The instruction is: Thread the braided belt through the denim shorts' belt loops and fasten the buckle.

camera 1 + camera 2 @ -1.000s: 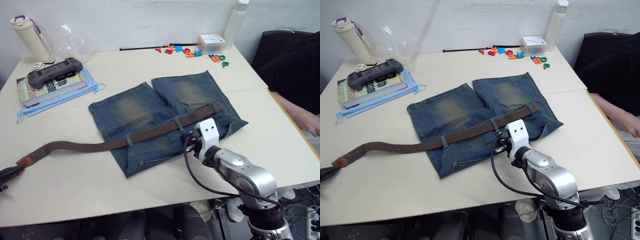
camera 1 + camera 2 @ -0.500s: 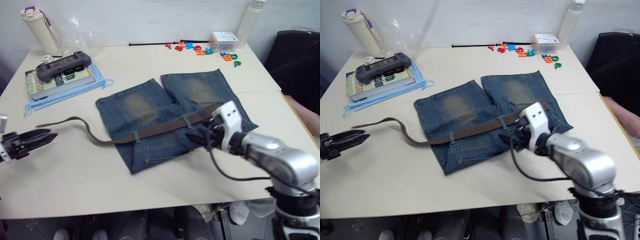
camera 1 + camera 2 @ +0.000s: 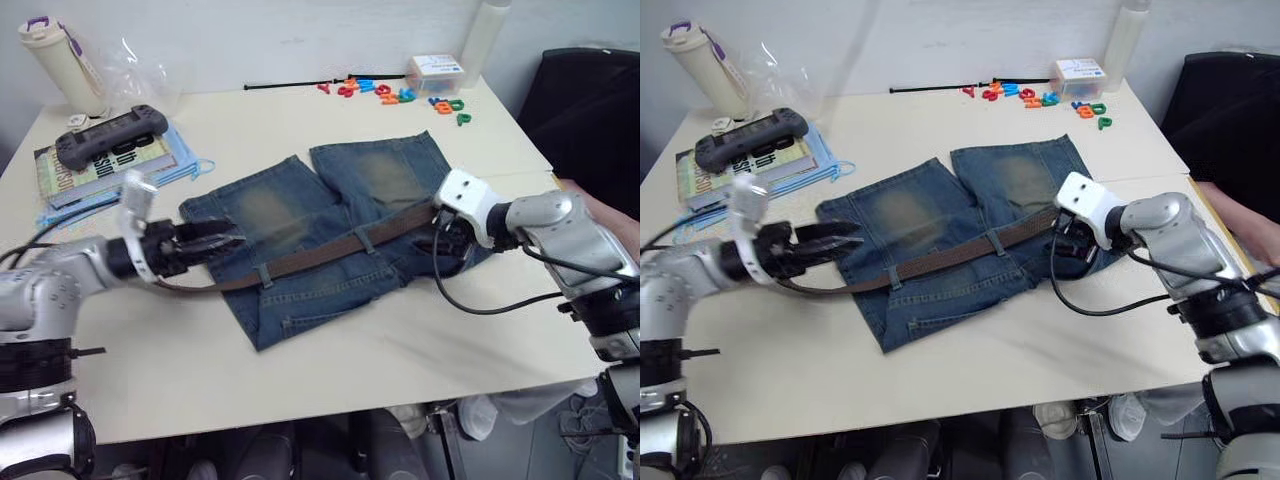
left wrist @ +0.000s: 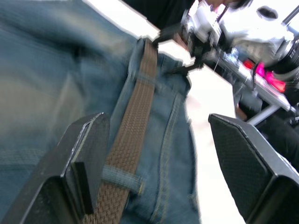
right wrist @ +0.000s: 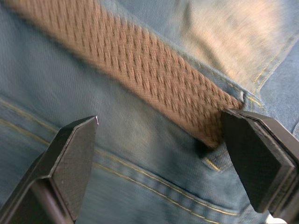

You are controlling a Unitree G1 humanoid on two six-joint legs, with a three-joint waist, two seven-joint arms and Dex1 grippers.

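The pale desk [image 3: 420, 345] stands against a white wall, and at its far edge I see a bottle [image 3: 55, 65], a book with a game controller [image 3: 108, 135] on it, and some coloured plastic letters [image 3: 400, 92]. In the middle lie the denim shorts [image 3: 330, 230], flat, with the waistband toward me. The braided belt [image 3: 320, 255] runs along the waistband from about nine o'clock to three o'clock and passes under two belt loops [image 3: 366, 240]. I cannot find the buckle. My left end effector [image 3: 210, 243] is released, its fingers spread in the air well above the belt at the nine o'clock edge of the shorts, holding nothing. My right end effector [image 5: 163, 154] is released too and hovers over the belt's end at the three o'clock side, just above the denim. I judge the belt as light, soft and floppy, with a rough weave that gives good friction, so it will bend rather than push. It seems better to pinch it close to the tip and pull it through each loop. The denim is limp and may bunch up.
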